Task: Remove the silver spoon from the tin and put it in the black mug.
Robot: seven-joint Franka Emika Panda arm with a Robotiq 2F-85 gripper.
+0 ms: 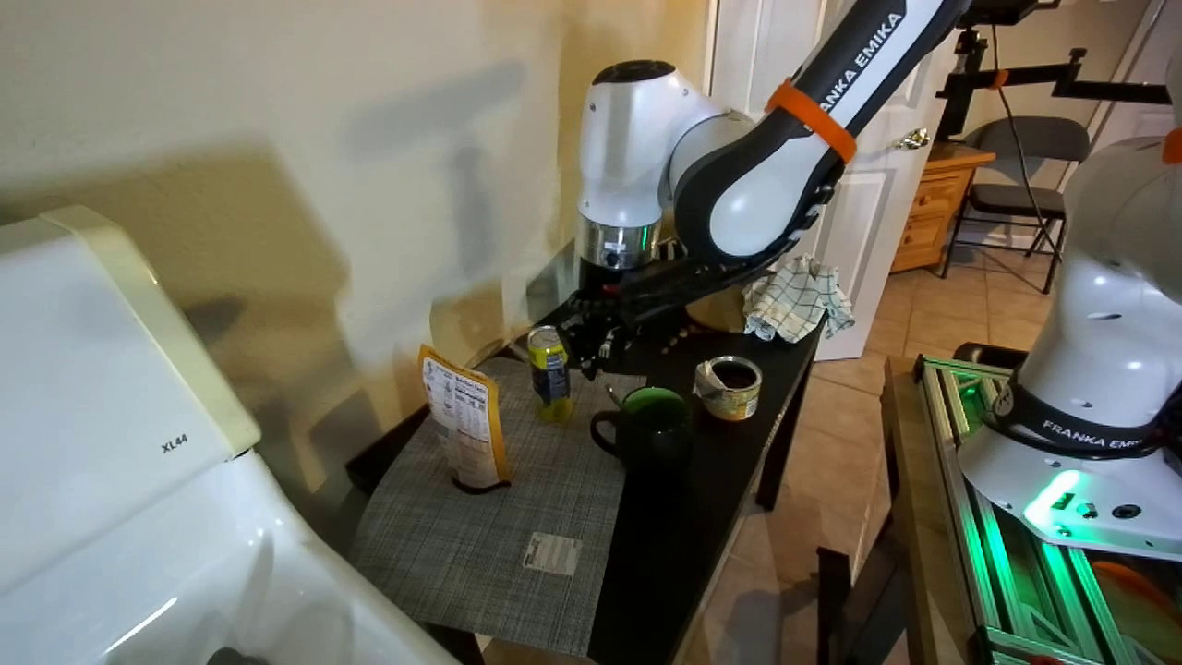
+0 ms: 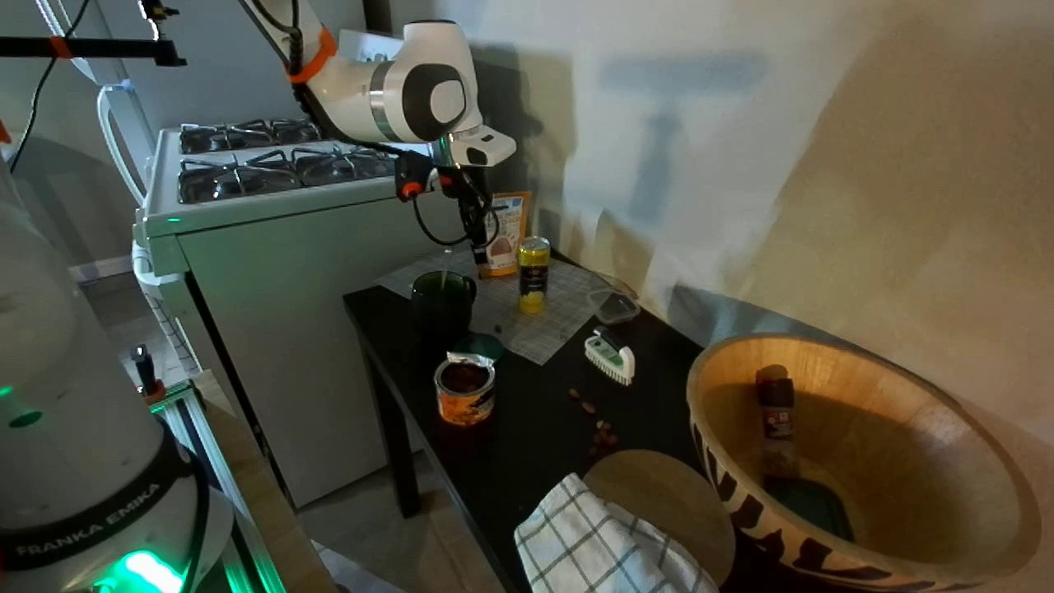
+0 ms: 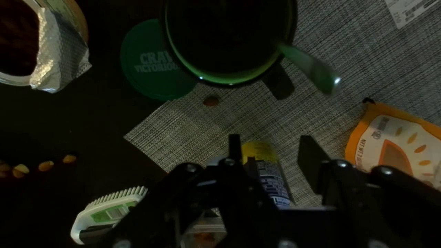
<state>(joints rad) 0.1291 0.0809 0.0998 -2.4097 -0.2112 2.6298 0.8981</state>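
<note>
The spoon (image 3: pixel 311 70) is rested in the mug (image 1: pixel 656 443), tilted, with its handle leaned on the rim and pointed outward; its lower end is hidden in the dark inside. The claw (image 3: pixel 270 148) is released, its fingers (image 3: pixel 309 155) spread well apart in the wrist view, where the can (image 3: pixel 271 174) is seen in the gap. The claw is held above the bench (image 2: pixel 527 461) near the can; whether the two are touching cannot be told. The tin (image 2: pixel 465 403) is stood upright near the mug, its foil (image 3: pixel 60 51) peeled back to one side and its dark contents exposed. Between tin and mug a green lid (image 3: pixel 151 69) is laid, partly covered by the mug in the wrist view. The can and the pouch (image 1: pixel 466 420) are stood on the mat (image 1: pixel 489 554). In an exterior view the brush (image 2: pixel 609 358) and some nuts (image 2: pixel 603 434) are seen on the bench, the cloth (image 2: pixel 576 527) is laid partly over a tan disc (image 2: pixel 659 478), and a bottle (image 2: pixel 776 412) is contained in the bowl (image 2: pixel 922 461).
</note>
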